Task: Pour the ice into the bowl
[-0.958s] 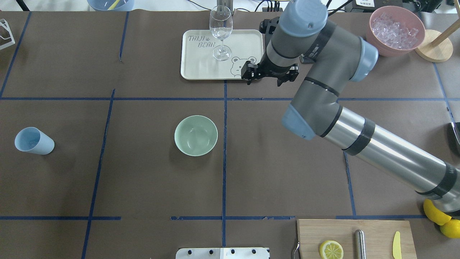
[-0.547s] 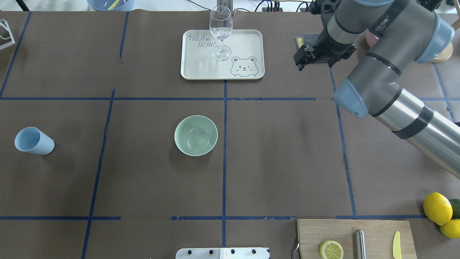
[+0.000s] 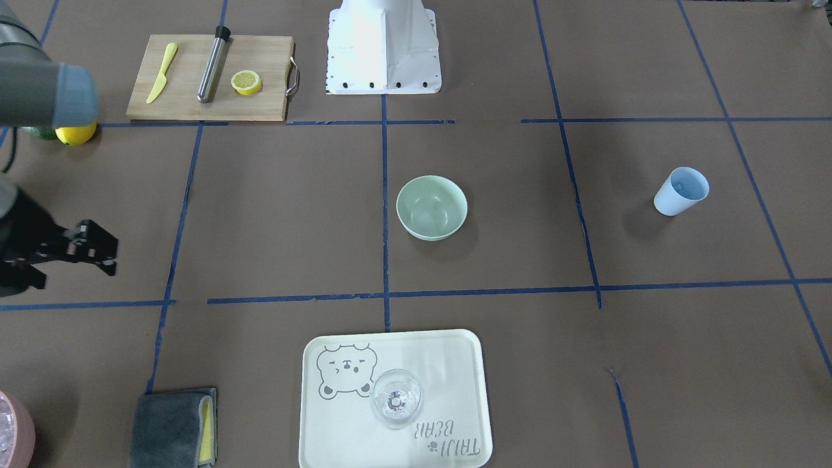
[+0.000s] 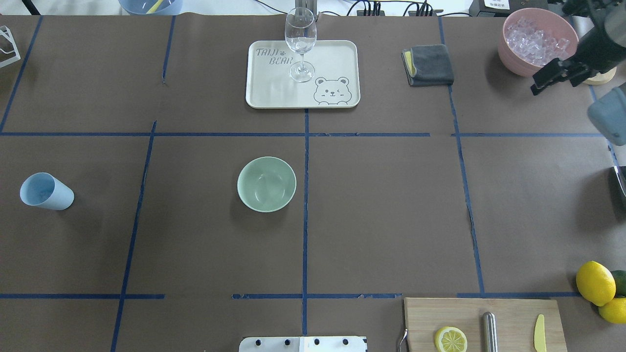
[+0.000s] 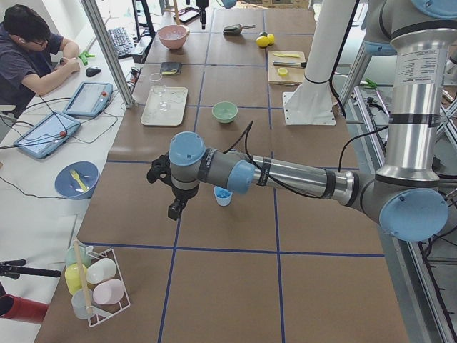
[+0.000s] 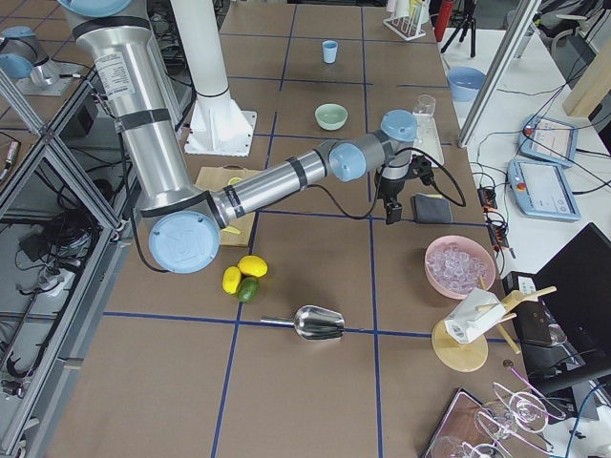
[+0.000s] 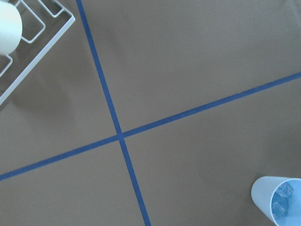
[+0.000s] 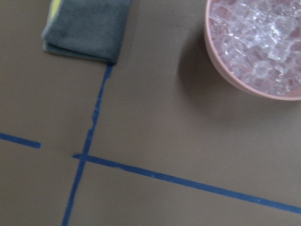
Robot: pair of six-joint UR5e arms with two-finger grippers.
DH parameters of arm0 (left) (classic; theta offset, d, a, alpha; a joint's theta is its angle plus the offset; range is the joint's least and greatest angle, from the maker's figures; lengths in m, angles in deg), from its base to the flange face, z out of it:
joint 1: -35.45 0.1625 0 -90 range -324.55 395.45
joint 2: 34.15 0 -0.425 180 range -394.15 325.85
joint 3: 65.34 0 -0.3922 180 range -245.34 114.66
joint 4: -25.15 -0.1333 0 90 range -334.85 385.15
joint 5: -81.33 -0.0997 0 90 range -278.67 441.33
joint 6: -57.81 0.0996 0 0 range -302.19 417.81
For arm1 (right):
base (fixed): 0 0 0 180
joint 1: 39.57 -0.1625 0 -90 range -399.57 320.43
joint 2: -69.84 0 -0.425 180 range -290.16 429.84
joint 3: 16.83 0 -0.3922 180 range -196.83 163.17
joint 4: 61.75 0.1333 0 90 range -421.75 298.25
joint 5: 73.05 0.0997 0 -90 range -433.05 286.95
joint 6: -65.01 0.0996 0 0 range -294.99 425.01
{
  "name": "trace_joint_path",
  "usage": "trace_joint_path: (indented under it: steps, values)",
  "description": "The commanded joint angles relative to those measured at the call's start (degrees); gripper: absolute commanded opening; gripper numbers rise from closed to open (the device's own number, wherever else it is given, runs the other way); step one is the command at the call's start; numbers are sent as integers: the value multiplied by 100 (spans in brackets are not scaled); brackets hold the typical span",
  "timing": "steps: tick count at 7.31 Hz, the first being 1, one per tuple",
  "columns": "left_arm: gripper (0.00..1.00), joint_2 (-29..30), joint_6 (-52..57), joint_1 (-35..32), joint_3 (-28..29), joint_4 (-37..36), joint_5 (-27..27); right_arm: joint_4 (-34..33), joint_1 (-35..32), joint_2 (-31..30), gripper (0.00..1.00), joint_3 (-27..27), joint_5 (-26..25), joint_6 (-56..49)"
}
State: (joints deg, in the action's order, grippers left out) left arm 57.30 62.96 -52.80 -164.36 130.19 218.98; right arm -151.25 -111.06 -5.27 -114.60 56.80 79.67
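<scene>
The pale mint-green bowl (image 4: 266,184) stands empty near the table's middle, also in the front-facing view (image 3: 431,207). A blue cup (image 4: 46,191) stands at the far left. The left wrist view shows a few small clear ice cubes (image 7: 281,201) inside it. A pink bowl (image 4: 508,49) at the back right holds a heap of ice (image 4: 535,39), also in the right wrist view (image 8: 256,42). My right gripper (image 4: 555,80) hovers open and empty just beside the pink bowl. My left gripper (image 5: 175,207) shows only in the exterior left view, above the table near the blue cup. It is open and empty.
A cream tray (image 4: 337,54) with a wine glass (image 4: 301,44) sits at the back centre. A grey cloth (image 4: 429,64) lies between the tray and the pink bowl. A cutting board (image 4: 513,313) with a lemon half, lemons (image 4: 595,282) and a metal scoop (image 6: 318,322) lie at the right.
My right arm has swung from the tray's right edge far to the right, to the pink bowl, uncovering the grey cloth. The bowl and blue cup have not moved.
</scene>
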Motion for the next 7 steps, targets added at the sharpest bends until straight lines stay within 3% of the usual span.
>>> trace_joint_path:
  steps: [1,3,4,5,7]
  values:
    - [100,14,-1640,53,-46,1600,-10,-14,-453,-433,100,3,111,-866]
    - [100,-292,-1763,220,15,2892,-45,47,-516,-556,100,20,102,-886]
    - [100,-694,-2337,220,50,4065,-80,56,-516,-653,100,21,93,-878]
    - [100,-846,-3239,499,33,4973,-472,64,-533,-680,100,12,84,-877]
    - [100,-1032,-4156,1350,-11,5578,-1684,64,-542,-689,100,21,67,-869]
